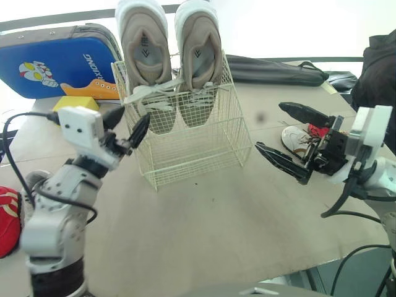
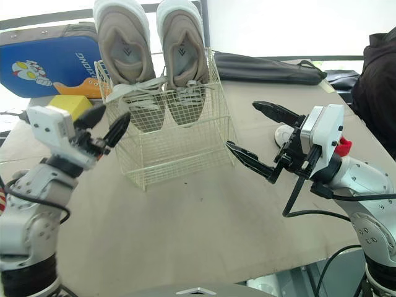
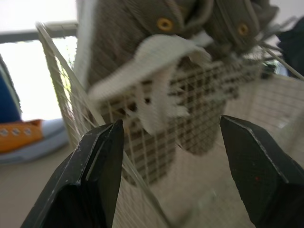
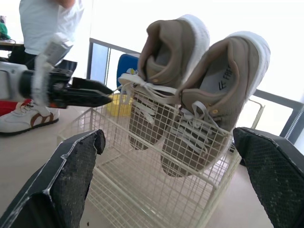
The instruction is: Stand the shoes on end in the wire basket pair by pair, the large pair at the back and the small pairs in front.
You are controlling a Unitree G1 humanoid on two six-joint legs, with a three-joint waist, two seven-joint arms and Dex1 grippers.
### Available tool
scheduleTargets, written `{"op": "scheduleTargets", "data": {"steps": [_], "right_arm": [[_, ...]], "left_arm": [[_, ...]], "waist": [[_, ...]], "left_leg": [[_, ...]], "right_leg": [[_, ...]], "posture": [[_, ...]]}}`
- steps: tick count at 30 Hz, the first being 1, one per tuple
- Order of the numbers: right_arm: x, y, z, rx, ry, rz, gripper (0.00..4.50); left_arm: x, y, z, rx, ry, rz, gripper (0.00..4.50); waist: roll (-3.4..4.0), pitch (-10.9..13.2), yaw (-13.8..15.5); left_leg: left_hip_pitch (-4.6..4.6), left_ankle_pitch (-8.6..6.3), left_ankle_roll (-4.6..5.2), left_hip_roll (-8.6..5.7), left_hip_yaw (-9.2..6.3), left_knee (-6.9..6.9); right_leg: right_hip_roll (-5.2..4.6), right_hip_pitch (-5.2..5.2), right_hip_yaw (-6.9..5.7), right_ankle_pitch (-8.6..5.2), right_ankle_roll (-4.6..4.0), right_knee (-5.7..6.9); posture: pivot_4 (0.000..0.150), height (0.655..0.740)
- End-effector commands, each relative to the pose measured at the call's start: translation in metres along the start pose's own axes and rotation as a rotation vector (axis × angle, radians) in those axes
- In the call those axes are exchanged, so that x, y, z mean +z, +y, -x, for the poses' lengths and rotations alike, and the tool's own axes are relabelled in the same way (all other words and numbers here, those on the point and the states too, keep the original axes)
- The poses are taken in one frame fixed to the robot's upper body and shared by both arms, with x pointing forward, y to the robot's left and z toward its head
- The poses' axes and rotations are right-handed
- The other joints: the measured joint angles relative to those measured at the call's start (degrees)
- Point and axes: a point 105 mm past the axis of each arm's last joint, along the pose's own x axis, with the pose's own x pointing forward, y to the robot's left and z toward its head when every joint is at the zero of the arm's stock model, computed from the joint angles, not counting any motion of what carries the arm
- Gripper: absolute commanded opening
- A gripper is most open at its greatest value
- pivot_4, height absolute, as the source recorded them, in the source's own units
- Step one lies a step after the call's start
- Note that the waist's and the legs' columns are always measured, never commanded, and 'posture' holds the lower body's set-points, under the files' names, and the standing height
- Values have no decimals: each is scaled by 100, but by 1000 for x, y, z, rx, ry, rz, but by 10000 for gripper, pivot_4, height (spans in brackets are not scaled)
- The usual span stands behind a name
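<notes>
Two large beige shoes (image 1: 143, 55) (image 1: 198, 52) stand on end, toes down, side by side at the back of the cream wire basket (image 1: 204, 151). The basket's front half holds nothing. My left gripper (image 1: 127, 125) is open at the basket's left front corner, close to the wire, with nothing between its fingers. To the right of the basket my right gripper (image 1: 291, 139) hangs wide open and holds nothing. Just behind it a small white shoe (image 1: 296, 138) with brown trim lies on the table. Another small white and brown shoe (image 4: 23, 118) lies beyond the left arm.
A red shoe (image 1: 7, 219) lies at the left edge of the table. Behind the basket are a blue shoe box (image 1: 55, 59), a yellow block (image 1: 75, 102) and a long black bag (image 1: 272, 68). Dark clothing (image 1: 377, 68) is at the far right. A person in white (image 4: 47, 23) stands beyond.
</notes>
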Motion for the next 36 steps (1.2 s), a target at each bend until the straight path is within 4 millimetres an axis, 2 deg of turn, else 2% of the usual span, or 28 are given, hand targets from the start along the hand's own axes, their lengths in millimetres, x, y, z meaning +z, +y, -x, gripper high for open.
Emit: {"op": "scheduleTargets", "data": {"steps": [1,4,6,8,10,13,15,17,19,22,30,36], "right_arm": [[-7,-3,9,-18,55,-1,45000],[-29,-7,22,-54,190,-44,45000],[-46,-10,39,-111,291,-90,45000],[-62,-6,60,-134,409,-135,45000],[-73,-2,84,-190,500,-149,45000],[-69,-19,109,-387,492,-34,45000],[-72,-26,129,-494,547,26,45000],[-84,-24,144,-500,624,-32,45000],[-86,-30,154,-525,658,-62,45000],[-85,-48,171,-603,697,-96,45000],[-95,-113,192,-701,793,-51,45000],[-98,-145,186,-688,813,-52,45000]], "left_arm": [[16,-64,14,-432,74,123,34824],[10,-96,22,-662,188,114,34824],[0,-108,24,-758,255,77,40199],[-8,-116,21,-831,283,97,44386],[-20,-117,9,-830,275,35,44386],[-34,-118,-7,-806,259,4,44386],[-43,-121,-11,-844,278,25,44386],[-47,-122,-17,-843,282,43,44386],[-51,-125,-19,-856,288,42,44386],[-52,-136,-19,-870,280,32,44386],[-50,-138,-12,-899,271,31,44386],[-51,-137,-14,-876,252,23,44386]], "waist": [[-2,3,16],[6,4,14],[16,5,12],[25,8,18],[28,9,42],[26,5,40],[21,2,8],[21,3,9],[22,4,5],[31,9,8],[16,5,26],[21,3,3]], "left_leg": [[0,0,1,-1,-2,1],[0,-3,5,-3,5,2],[2,-4,6,-4,10,1],[3,-4,6,-4,15,-4],[3,-4,7,-3,15,-6],[1,-5,8,-2,23,-6],[3,-6,9,0,28,-4],[6,-7,11,-1,34,-5],[6,-7,12,0,32,-5],[6,-8,13,0,33,-5],[3,-8,16,-1,35,-1],[5,-9,19,0,43,3]], "right_leg": [[-1,1,0,0,0,0],[-2,2,6,0,-1,0],[-2,2,10,0,-1,-2],[-2,2,13,-1,-2,-3],[-3,2,15,-6,-11,-5],[-7,4,24,-13,-25,-8],[-5,2,32,-13,-24,-6],[-2,2,37,-14,-22,-5],[0,1,36,-12,-18,-6],[-2,2,38,-5,-8,-8],[-5,4,37,-14,-23,-11],[-7,5,44,-13,-24,-12]], "posture": [[1500,7400],[1500,7400],[1500,7400],[1500,7400],[1500,7400],[1500,7400],[1500,7400],[1500,7400],[1500,7400],[1500,7400],[1500,7400],[1500,7400]]}}
